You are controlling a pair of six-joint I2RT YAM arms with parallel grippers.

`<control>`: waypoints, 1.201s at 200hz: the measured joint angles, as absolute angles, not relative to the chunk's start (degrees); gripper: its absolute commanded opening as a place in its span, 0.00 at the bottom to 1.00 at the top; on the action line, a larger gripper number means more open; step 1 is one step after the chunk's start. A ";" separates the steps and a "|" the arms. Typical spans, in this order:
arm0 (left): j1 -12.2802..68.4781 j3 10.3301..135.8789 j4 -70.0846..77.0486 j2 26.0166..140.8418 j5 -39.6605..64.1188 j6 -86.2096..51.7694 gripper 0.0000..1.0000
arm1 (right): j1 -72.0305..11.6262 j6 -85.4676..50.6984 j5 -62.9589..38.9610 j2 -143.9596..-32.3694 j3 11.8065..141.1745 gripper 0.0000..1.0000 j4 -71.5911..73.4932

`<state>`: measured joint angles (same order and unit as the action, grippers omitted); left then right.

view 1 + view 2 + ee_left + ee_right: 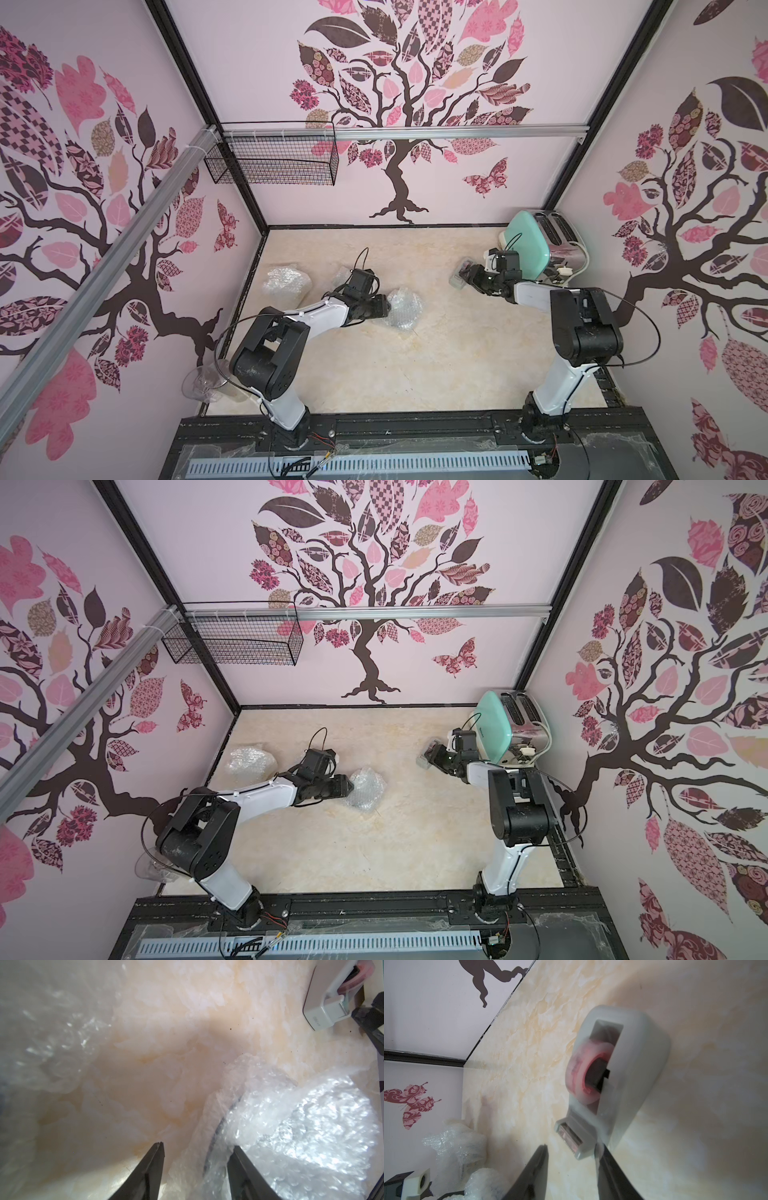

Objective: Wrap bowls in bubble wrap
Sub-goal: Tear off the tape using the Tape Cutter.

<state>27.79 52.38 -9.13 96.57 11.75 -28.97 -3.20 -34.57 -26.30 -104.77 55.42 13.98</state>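
The left gripper (197,1145), jaws parted, straddles the edge of a bubble wrap bundle (401,309) lying mid-table (415,374), its bowl (220,1124) only a faint dark rim through the plastic, while the right gripper (572,1146), jaws also apart, hovers at a blurred tape dispenser (643,1064).

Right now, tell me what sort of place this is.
Probably a staged robot test cell dressed as a home kitchen. It has pink tree-patterned wallpaper panels on three sides, a cream marble-look tabletop, and a mint-green and chrome toaster in the far corner.
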 measured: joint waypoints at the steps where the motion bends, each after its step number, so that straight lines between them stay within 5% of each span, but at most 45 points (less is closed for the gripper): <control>1: 27.79 52.38 -9.13 96.57 11.77 -28.97 0.53 | -3.20 -34.59 -26.35 -104.79 55.46 0.42 14.00; 137: 27.79 52.38 -9.08 96.57 12.10 -28.86 0.53 | -3.03 -37.45 -30.04 -108.92 56.69 0.41 18.44; 204: 27.79 52.38 -9.08 96.57 12.25 -28.86 0.53 | -3.55 -37.32 -31.46 -92.12 51.31 0.41 19.22; 240: 27.77 52.38 -9.08 96.57 12.32 -28.84 0.52 | -10.81 -36.18 -36.77 -90.80 50.92 0.40 19.51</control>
